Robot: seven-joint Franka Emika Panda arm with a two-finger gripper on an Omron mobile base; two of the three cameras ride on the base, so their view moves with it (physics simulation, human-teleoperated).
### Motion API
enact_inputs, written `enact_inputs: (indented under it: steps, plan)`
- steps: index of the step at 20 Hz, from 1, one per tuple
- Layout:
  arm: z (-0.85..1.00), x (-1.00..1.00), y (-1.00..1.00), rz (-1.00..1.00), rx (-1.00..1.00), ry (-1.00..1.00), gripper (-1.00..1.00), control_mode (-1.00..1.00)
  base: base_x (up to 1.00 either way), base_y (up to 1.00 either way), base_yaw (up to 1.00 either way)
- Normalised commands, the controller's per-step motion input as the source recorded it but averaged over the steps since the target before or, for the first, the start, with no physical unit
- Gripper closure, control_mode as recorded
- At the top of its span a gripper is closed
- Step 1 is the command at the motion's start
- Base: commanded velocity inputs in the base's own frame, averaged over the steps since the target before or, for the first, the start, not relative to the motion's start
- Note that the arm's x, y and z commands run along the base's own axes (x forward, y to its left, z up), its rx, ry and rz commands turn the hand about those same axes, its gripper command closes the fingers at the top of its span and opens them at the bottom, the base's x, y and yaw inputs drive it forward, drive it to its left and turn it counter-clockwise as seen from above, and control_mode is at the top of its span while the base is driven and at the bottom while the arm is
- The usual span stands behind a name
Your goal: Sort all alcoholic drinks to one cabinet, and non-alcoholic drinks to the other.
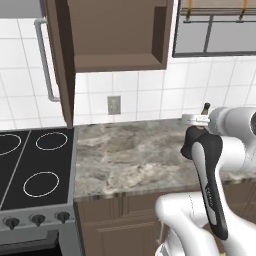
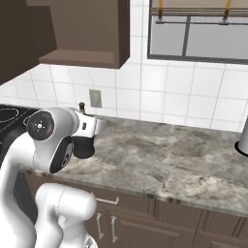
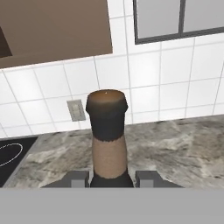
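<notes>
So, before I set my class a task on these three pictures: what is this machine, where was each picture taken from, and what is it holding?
It is a white robot arm in a simulated kitchen. Two pictures come from cameras behind the arm, to its left and right, looking over a marble counter by a black stove, under an open brown wall cabinet. The third is from the hand itself: its fingers are shut on a dark glass bottle, seen close up by its neck.

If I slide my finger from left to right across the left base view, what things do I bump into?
Stove top → grey door handle → open cabinet → wall outlet → robot arm → window.
</notes>
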Motion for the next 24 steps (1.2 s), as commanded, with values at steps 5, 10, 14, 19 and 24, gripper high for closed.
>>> enact_inputs:
  steps: [5, 10, 14, 19, 24]
  plan:
    - [0.00, 0.00, 0.00, 0.00, 0.00, 0.00, 1.00, 1.00, 0.32, 0.00, 0.02]
    - [0.00, 0.00, 0.00, 0.00, 0.00, 0.00, 1.00, 1.00, 0.10, 0.06, 0.08]
    - [0.00, 0.00, 0.00, 0.00, 0.00, 0.00, 1.00, 1.00, 0.11, 0.20, 0.05]
    - [0.00, 0.00, 0.00, 0.00, 0.00, 0.00, 1.00, 1.00, 0.15, 0.26, 0.03]
    - [0.00, 0.00, 0.00, 0.00, 0.00, 0.00, 1.00, 1.00, 0.23, 0.18, 0.00]
